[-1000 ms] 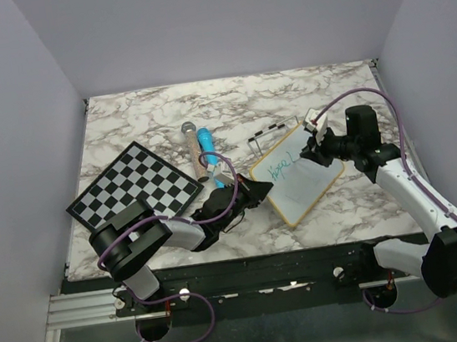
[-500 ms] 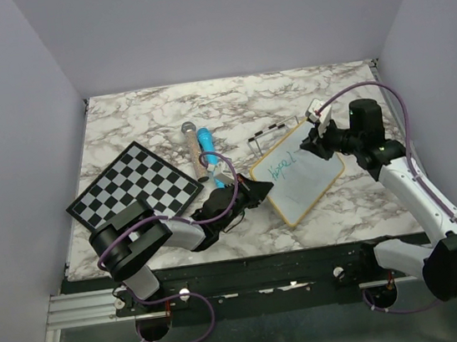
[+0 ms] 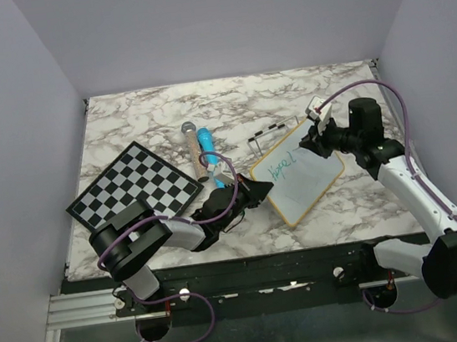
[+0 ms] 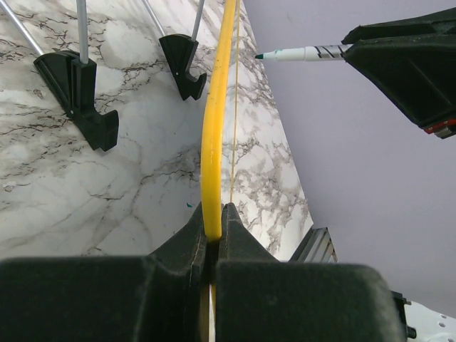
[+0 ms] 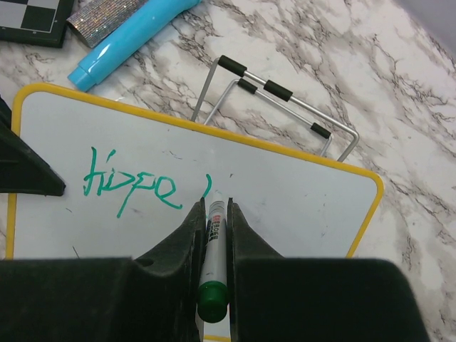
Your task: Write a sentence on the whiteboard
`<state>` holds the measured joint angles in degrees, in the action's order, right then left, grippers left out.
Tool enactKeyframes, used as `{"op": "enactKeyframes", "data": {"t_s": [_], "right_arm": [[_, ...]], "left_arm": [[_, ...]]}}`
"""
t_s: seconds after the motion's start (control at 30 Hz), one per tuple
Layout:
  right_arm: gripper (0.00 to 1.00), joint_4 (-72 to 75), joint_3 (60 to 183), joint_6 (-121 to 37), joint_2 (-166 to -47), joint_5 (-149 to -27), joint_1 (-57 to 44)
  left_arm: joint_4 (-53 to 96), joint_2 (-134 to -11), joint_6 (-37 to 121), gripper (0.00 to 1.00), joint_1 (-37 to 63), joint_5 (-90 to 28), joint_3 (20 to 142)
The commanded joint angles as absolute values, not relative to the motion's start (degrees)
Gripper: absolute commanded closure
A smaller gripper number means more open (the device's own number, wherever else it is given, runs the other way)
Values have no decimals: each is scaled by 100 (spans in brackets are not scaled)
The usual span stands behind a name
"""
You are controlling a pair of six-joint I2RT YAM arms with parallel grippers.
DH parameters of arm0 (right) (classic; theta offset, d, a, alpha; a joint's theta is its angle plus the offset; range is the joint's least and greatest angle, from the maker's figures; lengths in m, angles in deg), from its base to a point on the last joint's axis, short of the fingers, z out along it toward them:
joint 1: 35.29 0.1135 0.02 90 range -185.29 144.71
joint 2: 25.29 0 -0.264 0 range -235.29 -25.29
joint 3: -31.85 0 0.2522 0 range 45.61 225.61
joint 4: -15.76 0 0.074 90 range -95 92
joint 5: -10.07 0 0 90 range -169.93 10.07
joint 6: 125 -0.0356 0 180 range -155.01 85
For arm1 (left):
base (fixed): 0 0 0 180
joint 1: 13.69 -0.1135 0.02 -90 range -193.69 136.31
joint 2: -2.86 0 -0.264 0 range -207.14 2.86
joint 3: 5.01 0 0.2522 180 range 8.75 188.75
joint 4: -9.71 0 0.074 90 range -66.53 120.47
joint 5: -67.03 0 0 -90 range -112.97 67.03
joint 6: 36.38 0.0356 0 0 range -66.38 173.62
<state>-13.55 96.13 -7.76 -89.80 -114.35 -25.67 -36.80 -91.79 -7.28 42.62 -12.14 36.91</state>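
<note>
since a second ago the right gripper (image 3: 316, 139) has moved a little toward the far edge of the surface (image 3: 154, 117), and its arm has lifted slightly. the left gripper (image 3: 256, 191) sits where it was.

the whiteboard lies right of centre, turned at an angle, with a wire stand (image 3: 263, 137) just behind its far-left side. the left jaws are closed tight on the board's yellow rim (image 4: 211, 157) at its near-left corner; that wrist view sees the board edge-on.

the right jaws are pinched narrow around a green-capped marker (image 5: 211, 246), tip pointing toward the board's face (image 5: 285, 196). in the left wrist view the marker's tip (image 4: 261, 55) appears to stand just off the board, not touching.

the sentence (image 5: 130, 187) so far reads "hope" in green, with one short stroke just to its right, directly ahead of the marker's tip.

a black-and-white chessboard (image 3: 134, 188) lies well apart to the left, and a blue microphone (image 3: 206, 144) sits between it and the whiteboard.
</note>
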Motion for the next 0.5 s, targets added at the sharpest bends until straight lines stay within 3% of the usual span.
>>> {"op": "enactKeyframes", "data": {"t_s": [0.0,0.47], "right_arm": [[99,-1180,9597,-776,-9112,-11324,-2607],[99,-1031,9571,-802,-9367,-11368,-2607]], "left_arm": [[-3691,-9259,-544,100,4291,-1418,3608],[-3708,-9277,-553,100,4291,-1435,3617]]}}
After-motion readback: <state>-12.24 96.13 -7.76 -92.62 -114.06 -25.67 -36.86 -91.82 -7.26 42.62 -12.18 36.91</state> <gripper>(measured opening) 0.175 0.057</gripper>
